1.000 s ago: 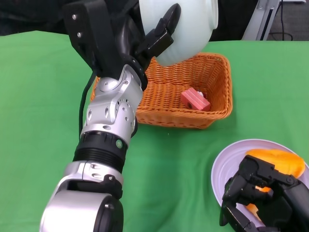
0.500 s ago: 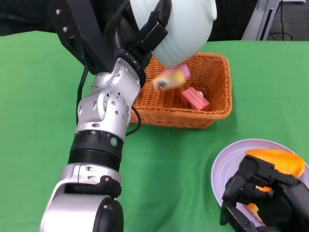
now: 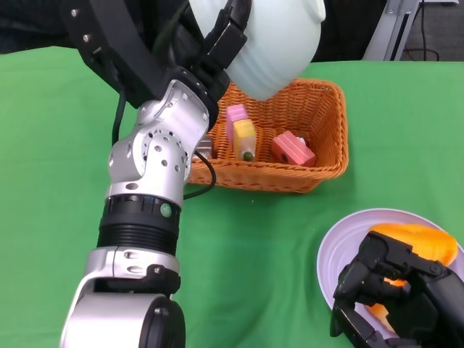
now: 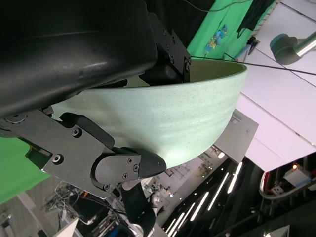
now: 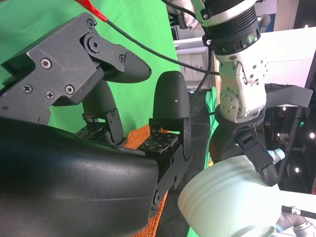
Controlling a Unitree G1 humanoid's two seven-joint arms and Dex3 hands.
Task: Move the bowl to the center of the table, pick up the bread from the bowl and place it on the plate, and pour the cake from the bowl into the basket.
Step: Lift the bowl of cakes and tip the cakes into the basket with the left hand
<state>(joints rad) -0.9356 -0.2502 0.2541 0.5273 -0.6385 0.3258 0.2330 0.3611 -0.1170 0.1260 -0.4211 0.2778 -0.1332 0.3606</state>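
my left hand (image 3: pixel 225 43) is clamped on the tipped bowl (image 3: pixel 279 43) over the basket (image 3: pixel 330 141), cake (image 3: pixel 243 134) lying inside it. right hand (image 3: pixel 395 301) sits curled at the plate (image 3: pixel 337 250) beside the bread (image 3: pixel 417 239), holding nothing i think. if my grip slips, the bowl drops onto the basket.

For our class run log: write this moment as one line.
left hand: holds tipped bowl over basket | cakes: in basket | bread: on plate | right hand: by plate

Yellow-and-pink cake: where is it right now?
Head view: the cake lies inside the basket, left of the red piece, below the tipped bowl held by the left hand.
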